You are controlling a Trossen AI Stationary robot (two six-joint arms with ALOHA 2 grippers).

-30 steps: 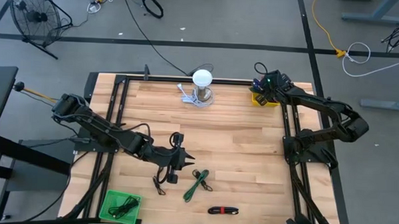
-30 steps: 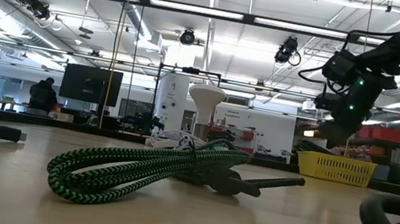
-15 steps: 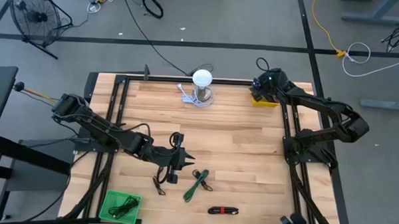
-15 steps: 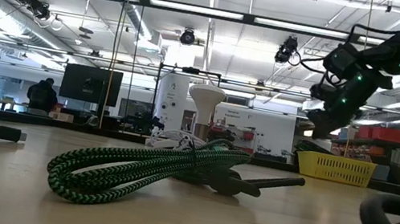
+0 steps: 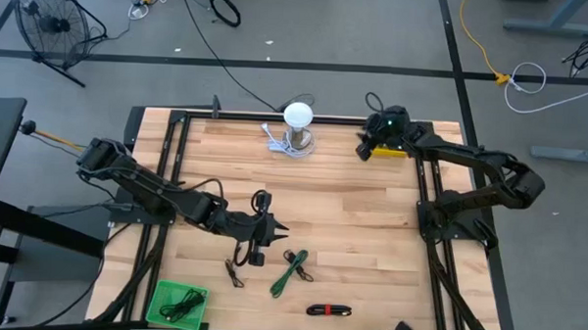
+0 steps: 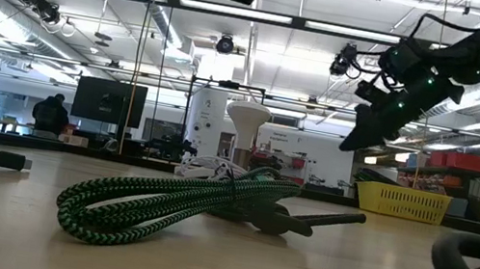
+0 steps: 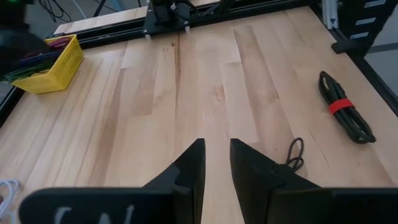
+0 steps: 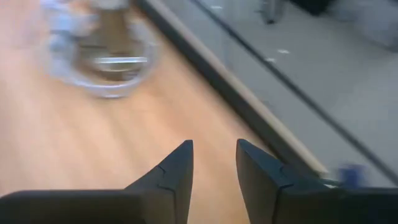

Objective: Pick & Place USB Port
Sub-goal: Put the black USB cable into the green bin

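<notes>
Yellow basket (image 7: 46,64) contents show only wrist-side.

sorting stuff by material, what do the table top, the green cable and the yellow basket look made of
Table top: light wood, jointed planks with visible grain, smooth matte finish. Green cable: likely a braided fabric sleeve, shown by its woven green-and-black pattern; the core is hidden. Yellow basket: probably moulded plastic, with uniform colour and slotted lattice walls.

No legible text, label, brand, number or sign found in any view except the word "Equipment" on the far wall in the low view. Other panels on the far wall beyond the worktop (image 6: 202,245) in the low view are too small to read.
</notes>
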